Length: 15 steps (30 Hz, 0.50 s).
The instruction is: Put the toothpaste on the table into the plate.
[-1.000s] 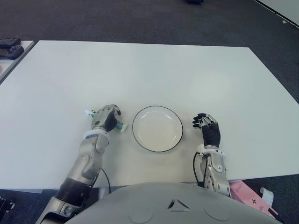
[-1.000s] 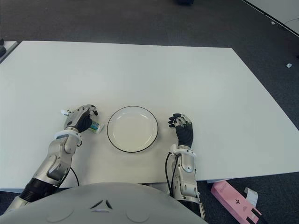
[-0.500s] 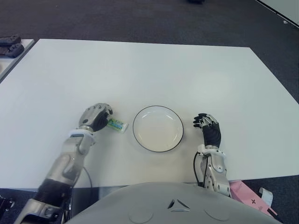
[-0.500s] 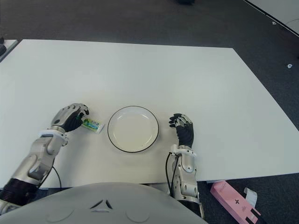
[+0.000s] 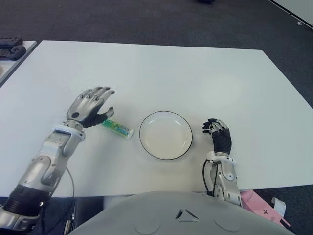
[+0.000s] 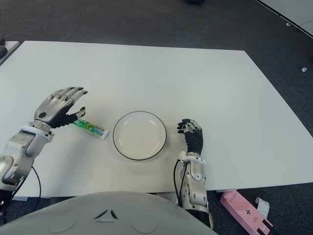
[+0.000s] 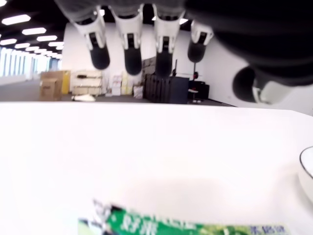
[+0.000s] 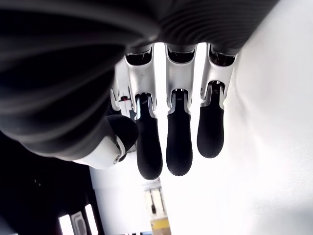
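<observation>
The toothpaste (image 5: 117, 128), a small green and white tube, lies flat on the white table (image 5: 161, 73) just left of the plate (image 5: 165, 112). The plate is white with a dark rim and holds nothing. My left hand (image 5: 91, 105) hovers left of the tube with its fingers spread, open and holding nothing; its thumb tip is close to the tube's left end. In the left wrist view the tube (image 7: 186, 227) shows below the spread fingertips (image 7: 131, 56), apart from them. My right hand (image 5: 218, 133) shows to the right of the plate, relaxed with nothing in it.
A pink box (image 5: 259, 200) lies on the floor off the table's near right corner. Dark objects (image 5: 10, 49) sit on a second surface at the far left. The table's front edge runs close to my body.
My left hand, curled on the toothpaste a second ago, has opened and drawn back to the left and upward. The tube now lies uncovered beside the plate. The right hand has not moved.
</observation>
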Available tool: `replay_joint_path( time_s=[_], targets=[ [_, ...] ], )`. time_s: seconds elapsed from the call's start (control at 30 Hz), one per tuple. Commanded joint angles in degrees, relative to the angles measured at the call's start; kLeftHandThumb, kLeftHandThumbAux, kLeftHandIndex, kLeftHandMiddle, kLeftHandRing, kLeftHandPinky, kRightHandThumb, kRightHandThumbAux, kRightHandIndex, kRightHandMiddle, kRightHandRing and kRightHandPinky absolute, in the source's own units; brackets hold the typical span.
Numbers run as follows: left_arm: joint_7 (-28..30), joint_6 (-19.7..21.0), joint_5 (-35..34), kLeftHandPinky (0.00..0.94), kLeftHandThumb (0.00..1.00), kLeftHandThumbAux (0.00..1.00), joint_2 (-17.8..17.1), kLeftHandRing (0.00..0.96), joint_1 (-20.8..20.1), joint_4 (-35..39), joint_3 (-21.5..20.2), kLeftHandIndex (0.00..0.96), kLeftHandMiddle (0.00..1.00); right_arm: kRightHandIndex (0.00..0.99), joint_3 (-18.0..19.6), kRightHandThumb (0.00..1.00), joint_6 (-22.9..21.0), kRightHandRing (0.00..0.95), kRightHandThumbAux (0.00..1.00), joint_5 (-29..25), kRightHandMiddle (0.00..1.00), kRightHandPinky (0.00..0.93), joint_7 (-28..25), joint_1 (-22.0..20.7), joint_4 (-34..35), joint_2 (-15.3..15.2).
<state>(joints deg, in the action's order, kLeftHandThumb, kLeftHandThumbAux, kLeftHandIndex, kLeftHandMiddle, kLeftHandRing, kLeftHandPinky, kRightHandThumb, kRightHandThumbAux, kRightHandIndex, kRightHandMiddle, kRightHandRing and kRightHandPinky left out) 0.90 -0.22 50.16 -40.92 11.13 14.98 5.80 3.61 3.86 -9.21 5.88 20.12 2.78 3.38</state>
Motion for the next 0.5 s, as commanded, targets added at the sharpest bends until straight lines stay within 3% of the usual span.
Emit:
replay_joint_path(
  time_s=[0.03, 0.5],
  targets=[
    [1.3, -1.7, 0.4, 0.006, 0.543, 0.192, -1.7, 0.003, 0.5, 0.7, -1.1, 0.001, 0.004, 0.431, -0.3, 0.707, -2.9, 0.528, 0.722, 0.3, 0.549, 0.521, 0.6, 1.1, -2.3, 1.7],
    [0.8, -6.3, -0.7, 0.000, 0.512, 0.134, -3.6, 0.000, 2.1, 2.5, -5.7, 0.000, 0.000, 0.430, -0.7, 0.707, -3.6, 0.528, 0.723, 1.3, 0.546, 0.522, 1.6, 0.8, -2.4, 1.8]
  ],
)
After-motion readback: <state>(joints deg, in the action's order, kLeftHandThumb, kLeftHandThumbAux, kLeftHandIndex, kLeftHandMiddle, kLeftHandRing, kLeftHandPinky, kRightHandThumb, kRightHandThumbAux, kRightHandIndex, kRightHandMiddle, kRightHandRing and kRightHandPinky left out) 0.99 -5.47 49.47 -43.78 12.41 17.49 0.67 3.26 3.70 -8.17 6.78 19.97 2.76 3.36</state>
